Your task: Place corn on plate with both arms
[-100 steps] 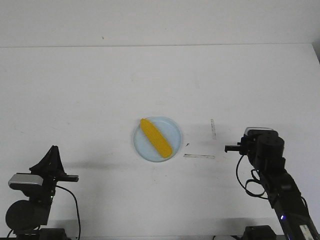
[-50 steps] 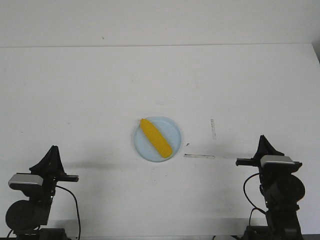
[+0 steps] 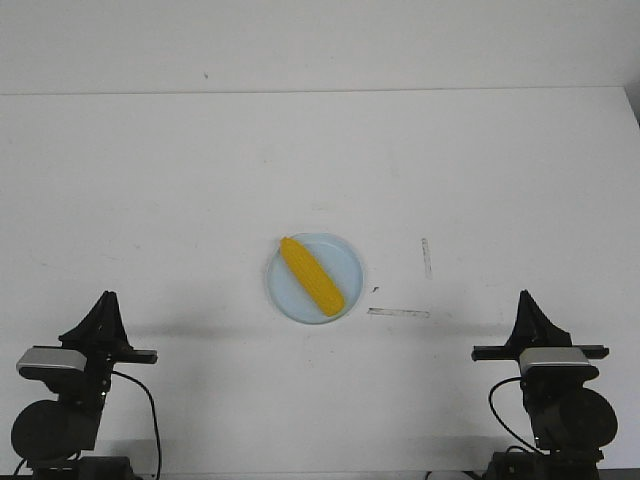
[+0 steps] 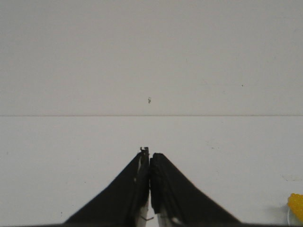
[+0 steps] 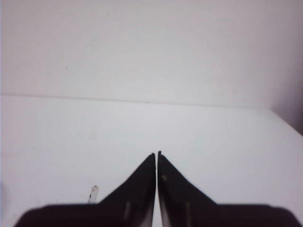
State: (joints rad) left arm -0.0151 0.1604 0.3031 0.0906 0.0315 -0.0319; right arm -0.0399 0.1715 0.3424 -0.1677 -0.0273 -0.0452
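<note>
Front view: the corn (image 3: pixel 311 275) lies diagonally on the plate (image 3: pixel 346 256), its tapered end toward 10 o'clock and its other end at the rim toward 4 o'clock. The plate sits on the white table (image 3: pixel 200 180), near the middle. Two thin grey strips (image 3: pixel 398 313) lie at the plate's 3 o'clock. The left gripper (image 3: pixel 105 298) rests at the table's 8 o'clock, the right gripper (image 3: pixel 525 297) at 4 o'clock, both well apart from the plate.

Left wrist view: the left gripper (image 4: pixel 149 152) is clenched, fingertips together, empty. A sliver of corn (image 4: pixel 296 205) shows at the frame edge.

Right wrist view: the right gripper (image 5: pixel 156 153) is clenched, holding nothing.
</note>
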